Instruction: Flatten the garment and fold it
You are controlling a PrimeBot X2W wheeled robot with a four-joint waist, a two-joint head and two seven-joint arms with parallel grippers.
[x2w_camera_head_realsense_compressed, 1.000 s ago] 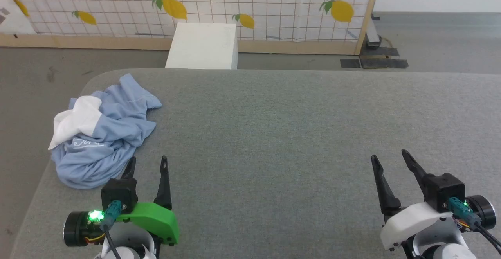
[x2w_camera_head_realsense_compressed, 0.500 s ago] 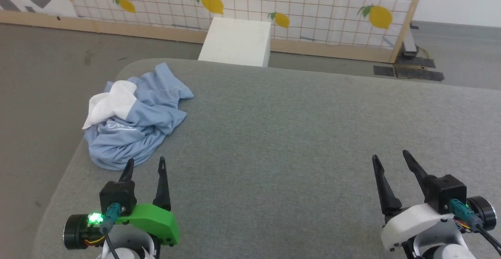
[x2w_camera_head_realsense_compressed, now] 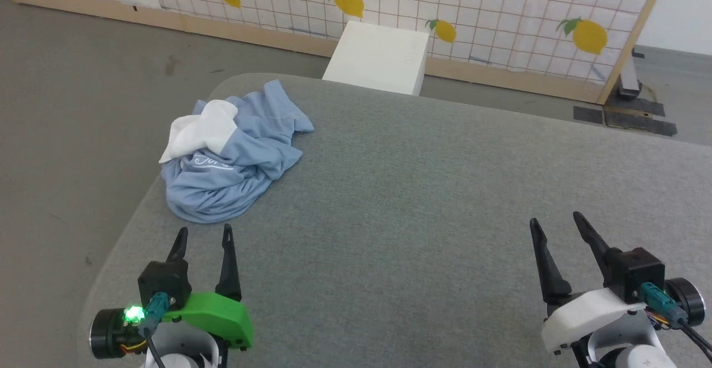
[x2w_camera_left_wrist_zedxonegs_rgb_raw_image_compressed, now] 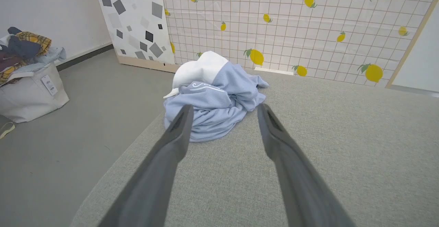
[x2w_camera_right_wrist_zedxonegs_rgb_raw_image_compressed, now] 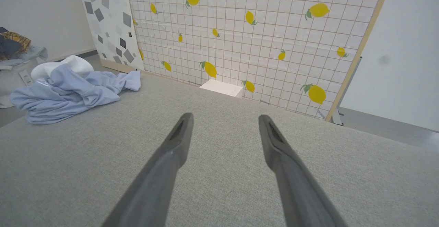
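My left gripper [x2w_camera_head_realsense_compressed: 204, 228] stood with its two long, dark, tapered fingers spread wide and nothing between them, over the table [x2w_camera_head_realsense_compressed: 423, 190]. The table was a broad pad covered in grey, finely woven cloth, with a rounded corner far ahead of that gripper. Just ahead of the fingertips and a little to their left lay the garment [x2w_camera_head_realsense_compressed: 233, 162], a soft light blue shirt crumpled into a low mound of folds and ridges near the table's left edge, apart from my fingers. A smoother white patch bulged on the heap's far-left side, and just below it a small white scripted logo curved across the blue. Seen along the left fingers, the heap sat beyond the two tips, framed between them. My right gripper [x2w_camera_head_realsense_compressed: 555, 217] was spread just as wide and held nothing, its matte fingers over bare grey weave, with the garment well apart, far off to its left. Beyond the table, ahead of both grippers, a plain flat-faced white box [x2w_camera_head_realsense_compressed: 378, 65] stood on the smooth grey floor [x2w_camera_head_realsense_compressed: 72, 134]. Behind the box was a wood-framed panel [x2w_camera_head_realsense_compressed: 500, 6] printed with a thin square grid and yellow lemons. Far to the left gripper's left, a pale fabric bag [x2w_camera_left_wrist_zedxonegs_rgb_raw_image_compressed: 31, 93] was stuffed with mixed clothes.
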